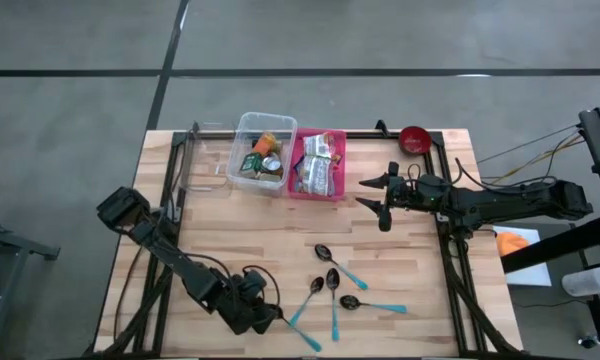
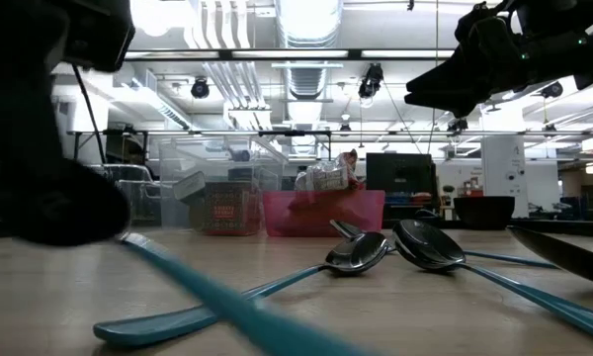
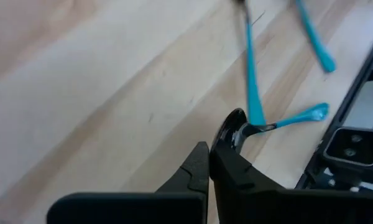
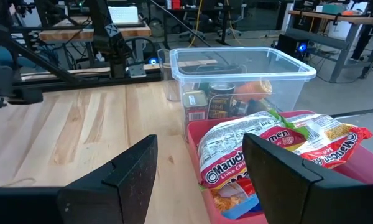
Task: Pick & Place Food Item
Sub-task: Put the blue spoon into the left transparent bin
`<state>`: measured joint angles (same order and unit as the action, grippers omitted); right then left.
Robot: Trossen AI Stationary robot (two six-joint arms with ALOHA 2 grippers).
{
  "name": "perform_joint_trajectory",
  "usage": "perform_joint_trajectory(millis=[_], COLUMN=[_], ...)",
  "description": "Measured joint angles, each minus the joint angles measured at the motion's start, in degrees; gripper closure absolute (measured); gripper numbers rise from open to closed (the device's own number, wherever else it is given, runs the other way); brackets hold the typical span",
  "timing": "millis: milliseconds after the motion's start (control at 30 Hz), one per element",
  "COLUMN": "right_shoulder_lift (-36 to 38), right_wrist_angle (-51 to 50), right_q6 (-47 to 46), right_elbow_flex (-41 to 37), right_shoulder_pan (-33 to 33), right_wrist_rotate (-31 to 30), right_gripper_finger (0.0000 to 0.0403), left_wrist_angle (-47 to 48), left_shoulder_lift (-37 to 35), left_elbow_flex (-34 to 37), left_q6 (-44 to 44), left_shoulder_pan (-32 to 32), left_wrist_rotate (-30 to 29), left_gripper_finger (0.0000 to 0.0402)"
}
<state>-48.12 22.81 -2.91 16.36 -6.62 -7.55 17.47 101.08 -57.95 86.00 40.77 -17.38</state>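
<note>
Left gripper [image 1: 263, 314] sat low at the table's near edge, fingers closed on a teal-handled spoon, just left of 4 others. Right gripper [image 1: 378, 198] hovered with fingers spread and empty, just right of the pink bin [image 1: 338, 160] holding ramen packets [image 4: 267, 144]. The clear bin [image 1: 248, 128] of cans stood touching the pink bin's left side.

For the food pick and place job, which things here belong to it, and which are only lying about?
Belong to the job:
- pink bin with ramen packets
- clear bin with cans
- right claw, open beside the pink bin

Lying about:
- four teal-handled spoons
- red bowl
</note>
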Motion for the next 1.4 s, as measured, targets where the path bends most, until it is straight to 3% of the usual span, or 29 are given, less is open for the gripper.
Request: perform_joint_trajectory(millis=[667, 967, 1133, 1400], right_shoulder_lift=[0.0, 0.0, 0.0, 0.0], right_wrist_angle=[0.0, 0.0, 0.0, 0.0], right_q6=[0.1, 0.1, 0.1, 0.1], right_elbow_flex=[0.0, 0.0, 0.0, 0.0], right_shoulder_pan=[0.0, 0.0, 0.0, 0.0], right_wrist_rotate=[0.0, 0.0, 0.0, 0.0], right_gripper_finger=[0.0168, 0.0168, 0.0168, 0.0168], left_wrist_angle=[0.4, 2.8, 7.1, 20.3], left_shoulder_lift=[-3.7, -4.1, -6.2, -15.4], left_elbow_flex=[0.0, 0.0, 0.0, 0.0], left_q6=[-10.9, -11.2, -11.2, -11.0], left_shoulder_pan=[0.1, 0.1, -0.1, -2.0], left_wrist_rotate=[-22.2, -39.8, -46.5, -50.9], left_gripper_finger=[0.0400, 0.0400, 0.0399, 0.0399])
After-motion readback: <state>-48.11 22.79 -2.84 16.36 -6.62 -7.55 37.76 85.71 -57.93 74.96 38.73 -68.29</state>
